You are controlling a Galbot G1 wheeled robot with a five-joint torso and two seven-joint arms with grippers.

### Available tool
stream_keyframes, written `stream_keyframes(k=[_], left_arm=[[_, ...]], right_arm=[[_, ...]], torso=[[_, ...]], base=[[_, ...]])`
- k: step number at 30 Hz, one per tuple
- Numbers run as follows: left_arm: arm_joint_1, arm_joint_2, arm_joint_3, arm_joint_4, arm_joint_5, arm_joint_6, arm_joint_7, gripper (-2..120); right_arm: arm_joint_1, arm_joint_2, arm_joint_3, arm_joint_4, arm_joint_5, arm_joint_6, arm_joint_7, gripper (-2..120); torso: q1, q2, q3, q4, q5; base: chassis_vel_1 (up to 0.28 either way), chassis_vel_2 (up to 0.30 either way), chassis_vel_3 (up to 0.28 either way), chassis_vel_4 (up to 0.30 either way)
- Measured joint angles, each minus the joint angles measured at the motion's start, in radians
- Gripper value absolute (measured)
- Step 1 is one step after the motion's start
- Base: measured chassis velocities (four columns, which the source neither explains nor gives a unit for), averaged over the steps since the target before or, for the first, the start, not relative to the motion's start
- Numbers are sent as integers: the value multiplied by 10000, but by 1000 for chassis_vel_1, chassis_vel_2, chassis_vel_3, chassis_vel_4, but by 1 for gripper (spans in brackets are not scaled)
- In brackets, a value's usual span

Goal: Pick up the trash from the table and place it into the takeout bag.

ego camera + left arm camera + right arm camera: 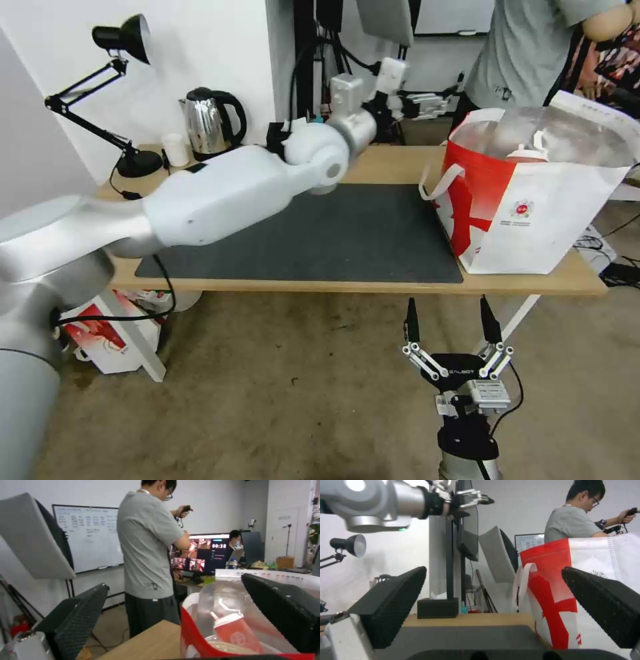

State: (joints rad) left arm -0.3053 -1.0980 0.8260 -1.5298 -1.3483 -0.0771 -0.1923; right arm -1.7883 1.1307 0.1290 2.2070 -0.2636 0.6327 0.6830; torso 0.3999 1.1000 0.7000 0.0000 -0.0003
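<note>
The takeout bag [533, 200] stands open at the right end of the table [400, 163], beside the dark mat [320, 233]. Inside it the red lidded straw cup [530, 155] leans against the foil lining. In the left wrist view the cup [235, 632] rests over a pale bowl rim [230, 648] in the bag [196, 640]. My left gripper [400, 93] hovers above the table's back edge, left of the bag's mouth; its fingers [80, 620] are open and hold nothing. My right gripper [447, 302] hangs open above table height, just in front of the table's front edge, facing the bag [553, 592].
A desk lamp [127, 40], a steel kettle [210, 123] and a small white cup [175, 150] stand at the table's back left. A black tissue box [436, 607] sits at the back edge. A smaller red-and-white bag [107, 337] lies on the floor by the left table leg.
</note>
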Motion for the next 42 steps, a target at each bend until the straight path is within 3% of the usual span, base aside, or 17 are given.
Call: stream_keyframes(k=[16, 19, 25, 32, 38, 42], left_arm=[[993, 2509, -871, -2163, 280, 2, -286, 100], [1582, 3301, -1447, -2785, 461, 2, -287, 100], [2594, 4066, -2319, -3569, 683, 2, -265, 100], [5189, 5345, -4611, -4912, 1088, 17, -185, 100], [6489, 5824, -5884, -5415, 1218, 19, 47, 100], [8306, 6074, -7550, -5964, 1420, 20, 183, 100]], right_arm=[[0, 0, 0, 0, -1, 0, 0, 100], [0, 0, 0, 0, 0, 0, 0, 100], [0, 0, 0, 0, 0, 0, 0, 100], [0, 0, 0, 0, 0, 0, 0, 100], [0, 0, 0, 0, 0, 0, 0, 100], [0, 0, 0, 0, 0, 0, 0, 100]], torso=[[0, 0, 0, 2, 1], [1, 0, 0, 1, 3], [0, 0, -1, -1, 0], [0, 1, -1, 2, 2], [0, 1, 0, 0, 3], [1, 1, 0, -1, 0]], base=[[0, 0, 0, 0], [0, 0, 0, 0], [0, 0, 0, 0], [0, 0, 0, 0], [0, 0, 0, 0], [0, 0, 0, 0]])
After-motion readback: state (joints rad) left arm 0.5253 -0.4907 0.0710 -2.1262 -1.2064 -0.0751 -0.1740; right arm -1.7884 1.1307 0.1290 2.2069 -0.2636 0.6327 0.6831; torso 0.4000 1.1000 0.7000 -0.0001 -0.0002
